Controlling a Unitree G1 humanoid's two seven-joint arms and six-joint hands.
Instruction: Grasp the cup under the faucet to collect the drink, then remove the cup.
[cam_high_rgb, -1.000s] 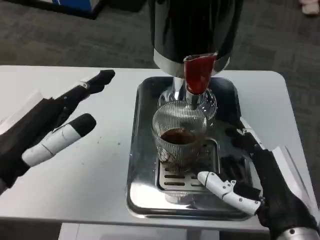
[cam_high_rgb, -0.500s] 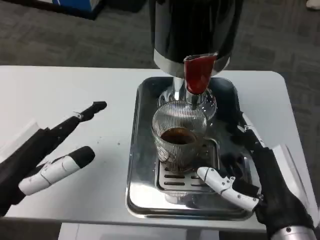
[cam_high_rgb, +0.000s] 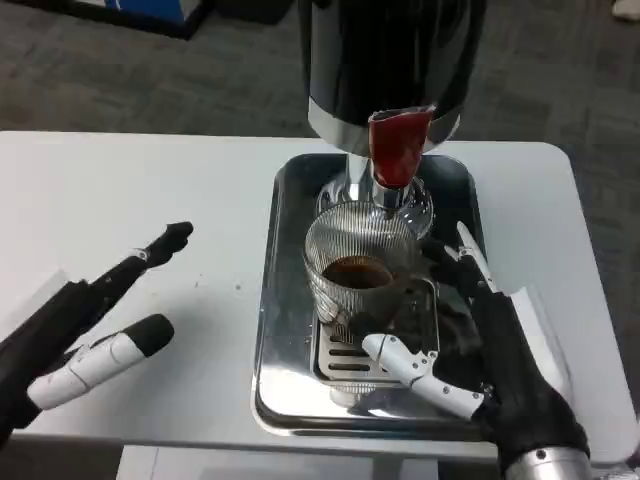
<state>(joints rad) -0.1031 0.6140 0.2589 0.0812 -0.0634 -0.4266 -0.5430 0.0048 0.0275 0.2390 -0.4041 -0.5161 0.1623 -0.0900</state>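
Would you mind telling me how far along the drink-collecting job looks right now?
Done: the ribbed glass cup holds dark drink and stands under the red faucet on the metal tray. In hand: the right hand is open around the cup, not gripping. Left: grasping and removing it. The left hand waits open.

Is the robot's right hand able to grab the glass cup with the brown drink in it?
Probably yes. The right hand is open right beside the cup on the metal tray, fingers spread toward both sides of it. Nothing sits between them. The red faucet handle hangs above the rim, clear of the cup's sides.
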